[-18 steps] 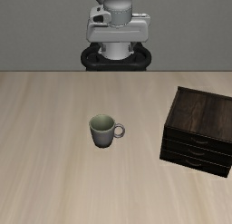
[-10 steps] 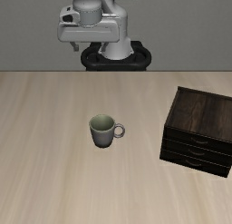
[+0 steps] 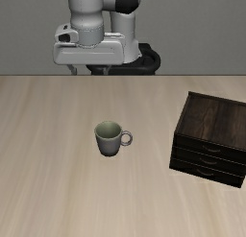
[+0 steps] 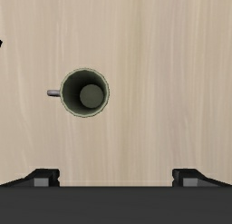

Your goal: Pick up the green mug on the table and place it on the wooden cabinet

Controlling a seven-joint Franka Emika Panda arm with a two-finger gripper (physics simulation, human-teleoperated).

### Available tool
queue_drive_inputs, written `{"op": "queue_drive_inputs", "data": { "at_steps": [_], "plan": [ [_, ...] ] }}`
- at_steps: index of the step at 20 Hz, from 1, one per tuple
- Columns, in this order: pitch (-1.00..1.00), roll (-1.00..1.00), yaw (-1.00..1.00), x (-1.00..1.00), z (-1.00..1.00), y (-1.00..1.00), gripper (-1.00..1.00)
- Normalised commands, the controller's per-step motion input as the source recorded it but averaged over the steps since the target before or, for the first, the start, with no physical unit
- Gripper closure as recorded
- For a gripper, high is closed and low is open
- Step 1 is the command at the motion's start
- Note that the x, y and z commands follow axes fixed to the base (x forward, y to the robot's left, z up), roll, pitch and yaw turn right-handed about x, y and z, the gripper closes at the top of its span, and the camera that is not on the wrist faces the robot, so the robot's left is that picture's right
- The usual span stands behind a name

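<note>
The pale wooden table (image 3: 48,174) spreads wide, and at the exterior view's right the dark wooden cabinet (image 3: 213,135) stands on it, drawer fronts on its near face; the Franka arm (image 3: 94,11) hangs over the table's far edge, well apart from the cabinet. The green mug (image 3: 111,138) stands upright near the table's middle, mouth up, handle turned toward the cabinet but apart from it; the gripper (image 4: 116,178) hovers well above the mug, touching nothing, its fingers (image 4: 43,176) spread wide apart.
</note>
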Motion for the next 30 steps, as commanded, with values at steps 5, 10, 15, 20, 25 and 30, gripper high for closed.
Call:
{"op": "queue_drive_inputs", "data": {
  "at_steps": [5, 10, 15, 20, 25, 30],
  "plan": [
    [0.0, 0.0, 0.0, 1.0, 0.0, 0.0, -1.0],
    [0.0, 0.0, 0.0, 0.0, 0.0, 0.2, -1.0],
    [0.0, 0.0, 0.0, 0.0, -1.0, 0.0, -1.0],
    [0.0, 0.0, 0.0, 0.0, -1.0, 0.0, -1.0],
    [0.0, 0.0, 0.0, 0.0, -1.0, 0.0, -1.0],
    [0.0, 0.0, 0.0, 0.0, -0.8, 0.0, 1.0]
  ]
}}
